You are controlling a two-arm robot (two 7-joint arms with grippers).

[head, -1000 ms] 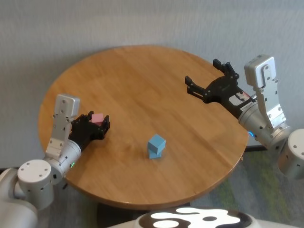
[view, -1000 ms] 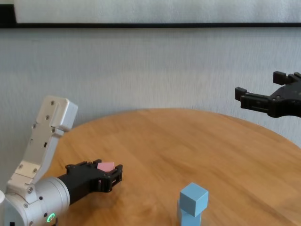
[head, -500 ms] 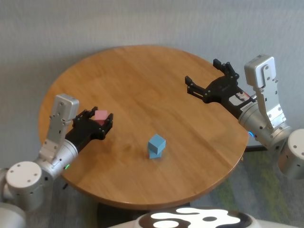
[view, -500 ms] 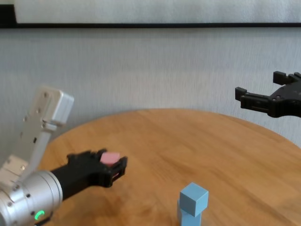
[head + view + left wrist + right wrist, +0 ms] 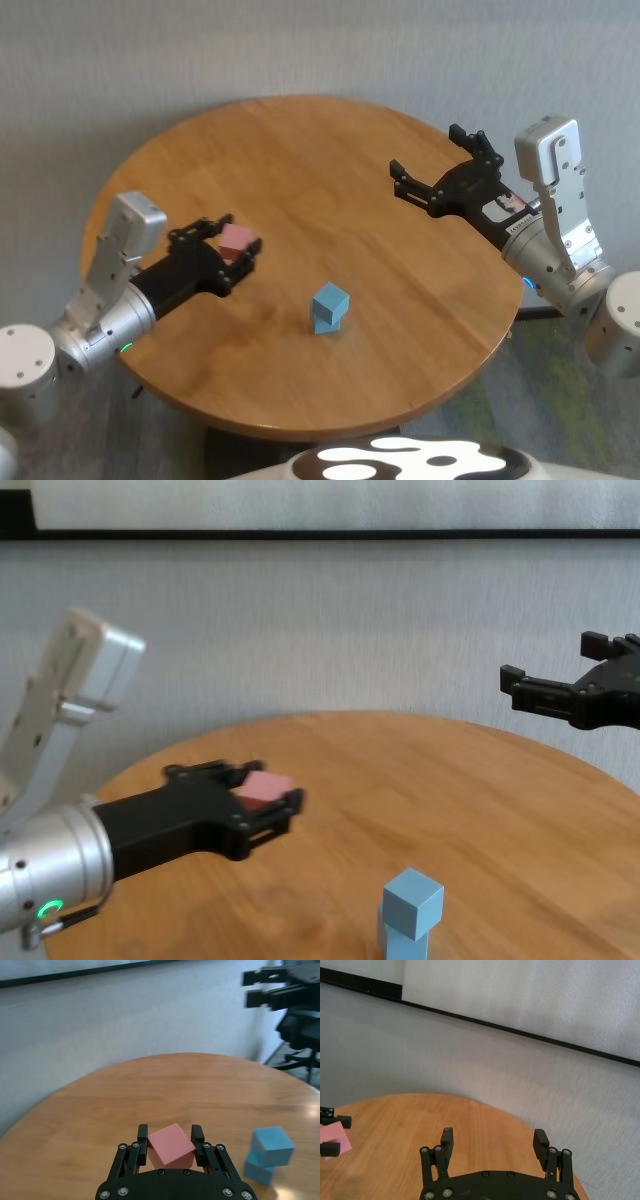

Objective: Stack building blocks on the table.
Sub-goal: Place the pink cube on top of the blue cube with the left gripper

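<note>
My left gripper [image 5: 233, 243] is shut on the pink block [image 5: 237, 240], holding it above the left part of the table [image 5: 300, 160]. The pink block [image 5: 171, 1146] sits tilted between the two fingers in the left wrist view, and it shows in the chest view too as the pink block [image 5: 265, 787] in the left gripper [image 5: 262, 797]. Two light blue blocks [image 5: 329, 307] stand stacked near the table's middle, to the right of the held block; the blue stack [image 5: 410, 915] is skewed. My right gripper [image 5: 438, 168] hovers open and empty over the table's right side.
The table's round rim [image 5: 330, 425] runs close in front of me. A grey wall [image 5: 320, 630] rises behind it. Chair legs [image 5: 300, 1060] show beyond the table's far side in the left wrist view.
My left gripper has lifted the pink block and carried it rightward toward the blue stack. The right arm has not moved.
</note>
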